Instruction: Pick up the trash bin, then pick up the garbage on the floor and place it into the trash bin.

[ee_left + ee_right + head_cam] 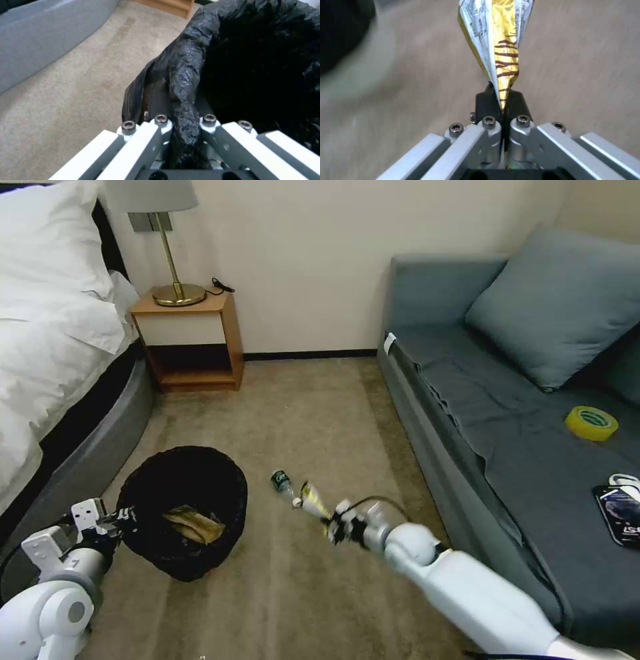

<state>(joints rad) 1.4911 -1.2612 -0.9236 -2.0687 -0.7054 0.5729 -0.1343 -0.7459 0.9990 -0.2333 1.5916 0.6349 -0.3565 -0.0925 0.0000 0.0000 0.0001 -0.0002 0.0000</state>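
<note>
While the left gripper [181,130] pinches the trash bin [181,510] rim, the outstretched right gripper's [502,105] fingers clamp the snack wrapper [501,45].

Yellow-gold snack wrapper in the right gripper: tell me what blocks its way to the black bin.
Nothing visible does. The right gripper holds the yellow-gold snack wrapper above bare carpet; the round black bag-lined trash bin, gripped at its rim by the left gripper, stands open. The small green bottle lies off that path.

glossy crinkly plastic bin liner [186,75]; wrapper [500,45] prob. foil.
</note>
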